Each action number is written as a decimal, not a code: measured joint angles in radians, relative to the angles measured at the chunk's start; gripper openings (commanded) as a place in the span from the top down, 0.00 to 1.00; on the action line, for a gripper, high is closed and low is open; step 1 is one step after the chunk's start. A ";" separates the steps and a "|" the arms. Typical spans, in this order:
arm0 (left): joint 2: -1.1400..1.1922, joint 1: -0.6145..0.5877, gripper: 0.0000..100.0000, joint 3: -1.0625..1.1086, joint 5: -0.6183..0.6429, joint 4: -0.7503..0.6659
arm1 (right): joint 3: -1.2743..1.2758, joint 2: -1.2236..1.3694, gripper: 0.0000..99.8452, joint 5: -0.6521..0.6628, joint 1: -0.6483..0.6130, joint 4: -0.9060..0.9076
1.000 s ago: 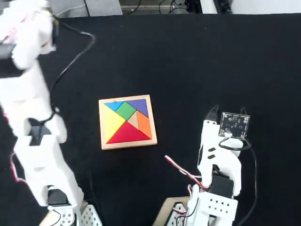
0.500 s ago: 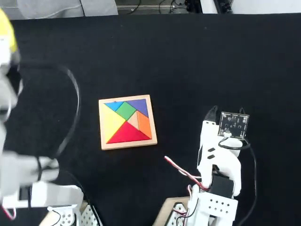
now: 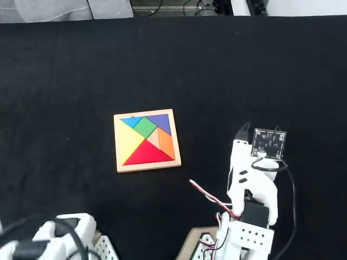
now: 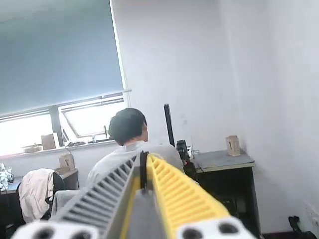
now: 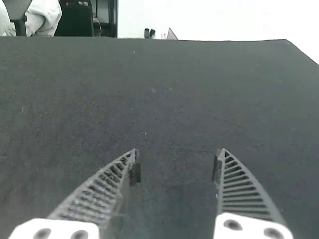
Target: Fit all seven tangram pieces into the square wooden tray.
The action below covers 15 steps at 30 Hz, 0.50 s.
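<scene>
The square wooden tray [image 3: 116, 142] lies near the middle of the black table. It holds coloured tangram pieces packed together: blue, green, purple, yellow, tan, orange and red [image 3: 147, 153]. My right gripper [image 5: 175, 168] is open over bare black cloth, with nothing between its fingers. In the high view that arm stands to the right of the tray, its gripper [image 3: 261, 128] well apart from it. My left gripper [image 4: 143, 162] is shut, grey and yellow fingers pressed together, raised toward the room with nothing in it. Its arm [image 3: 49, 241] is folded at the table's front left corner.
Black cloth [image 3: 217, 70] covers the whole table. A red and white cable [image 3: 209, 196] trails from the right arm's base. Metal base plates [image 3: 105, 249] sit at the front edge.
The left arm has swung back from above the table's left side and folded up into the front left corner. The tray, its pieces and the right arm have stayed put.
</scene>
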 measured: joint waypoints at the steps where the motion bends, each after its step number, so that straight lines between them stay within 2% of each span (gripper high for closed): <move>1: -0.038 0.000 0.97 0.057 0.002 0.000 | 0.000 0.000 0.76 0.000 0.000 0.005; 6: -0.272 0.000 0.97 0.437 0.097 0.000 | 0.000 0.000 0.76 0.025 0.000 0.008; 9: -0.391 0.000 0.97 0.701 0.107 -0.008 | 0.000 0.000 0.76 0.028 0.000 0.008; 15: -0.603 0.000 0.97 1.227 0.114 -0.163 | 0.000 0.000 0.76 0.028 0.000 0.008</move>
